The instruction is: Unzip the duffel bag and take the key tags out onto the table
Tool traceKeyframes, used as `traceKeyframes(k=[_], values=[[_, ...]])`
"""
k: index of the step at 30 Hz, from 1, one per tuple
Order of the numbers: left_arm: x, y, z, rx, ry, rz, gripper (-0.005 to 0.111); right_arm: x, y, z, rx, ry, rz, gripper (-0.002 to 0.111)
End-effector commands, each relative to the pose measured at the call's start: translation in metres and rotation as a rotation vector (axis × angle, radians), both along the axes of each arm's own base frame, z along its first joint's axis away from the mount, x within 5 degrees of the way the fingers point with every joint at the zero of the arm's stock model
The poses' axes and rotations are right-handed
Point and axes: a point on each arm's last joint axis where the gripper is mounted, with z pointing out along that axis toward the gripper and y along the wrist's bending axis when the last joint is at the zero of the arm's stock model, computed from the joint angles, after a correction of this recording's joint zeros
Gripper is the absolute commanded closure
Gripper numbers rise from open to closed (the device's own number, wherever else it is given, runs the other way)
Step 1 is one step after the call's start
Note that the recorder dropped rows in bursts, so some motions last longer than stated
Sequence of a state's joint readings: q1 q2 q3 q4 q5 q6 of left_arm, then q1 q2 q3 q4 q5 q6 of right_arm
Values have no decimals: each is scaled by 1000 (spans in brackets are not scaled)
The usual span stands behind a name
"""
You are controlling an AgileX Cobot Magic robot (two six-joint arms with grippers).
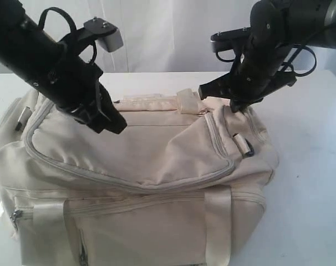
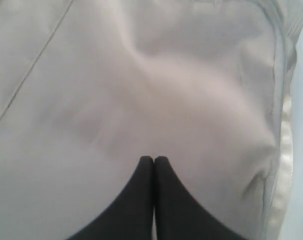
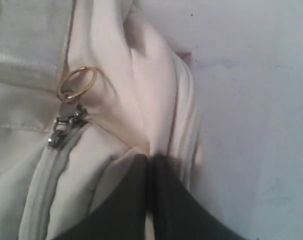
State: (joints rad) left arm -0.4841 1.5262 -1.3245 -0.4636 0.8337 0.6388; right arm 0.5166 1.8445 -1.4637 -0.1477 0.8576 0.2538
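Left claw (image 2: pixel 153 160) atop duffel bag (image 2: pixel 141 75)

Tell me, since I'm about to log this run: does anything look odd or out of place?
Nothing damaged or spilled. One oddity: the right end effector is shut with its tips against the bag, while the zipper's ring pull sits beside it, ungripped.

a plain white table (image 1: pixel 315 166) carries a large cream-beige duffel bag (image 1: pixel 135 160), which rests directly on it; white tabletop shows to the bag's right and behind.
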Motion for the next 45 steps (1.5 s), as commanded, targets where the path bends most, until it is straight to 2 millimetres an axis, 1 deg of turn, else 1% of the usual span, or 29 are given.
traceKeyframes(k=[1, 4, 8, 12, 14, 16, 19, 22, 24, 27, 30, 34, 37, 39, 41, 42, 43, 45], values=[[9, -10, 1, -152, 10, 78, 106, -12, -8, 4, -41, 77, -47, 108], [21, -22, 0, -242, 50, 115, 106, -19, -12, 7, -49, 81, -48, 108], [52, -47, -6, -311, 170, 104, 106, -28, -17, 7, -44, 76, -53, 108], [86, -69, -21, -323, 272, 104, 106, -33, -20, 5, -25, 71, -89, 108], [101, -78, -32, -322, 275, 95, 106, -34, -21, 5, -25, 73, -92, 108], [110, -84, -42, -315, 247, 58, 105, -34, -21, 5, -20, 68, -94, 108], [113, -96, -49, -307, 134, -61, 94, -34, -21, 5, -7, 67, -118, 108], [112, -110, -55, -290, -34, -173, 81, -34, -20, 5, 9, 72, -138, 108], [111, -120, -55, -287, -142, -213, 73, -34, -20, 5, 22, 77, -171, 108], [107, -135, -53, -281, -261, -248, 66, -34, -20, 5, 39, 80, -212, 108], [102, -144, -54, -250, -377, -335, 62, -35, -20, 5, 54, 85, -242, 108], [104, -143, -55, -222, -397, -327, 61, -35, -20, 6, 61, 87, -252, 108], [108, -138, -59, -153, -393, -300, 60, -36, -19, 8, 81, 91, -260, 108], [110, -138, -60, -145, -402, -279, 54, -37, -20, 10, 88, 88, -269, 108], [113, -135, -64, -145, -361, -231, 47, -38, -20, 10, 85, 89, -270, 108], [113, -133, -65, -136, -332, -213, 47, -37, -21, 10, 77, 86, -268, 108], [116, -129, -68, -103, -296, -167, 48, -37, -23, 11, 52, 78, -263, 108], [117, -122, -70, -54, -257, -133, 49, -37, -28, 10, -15, 66, -253, 108]])
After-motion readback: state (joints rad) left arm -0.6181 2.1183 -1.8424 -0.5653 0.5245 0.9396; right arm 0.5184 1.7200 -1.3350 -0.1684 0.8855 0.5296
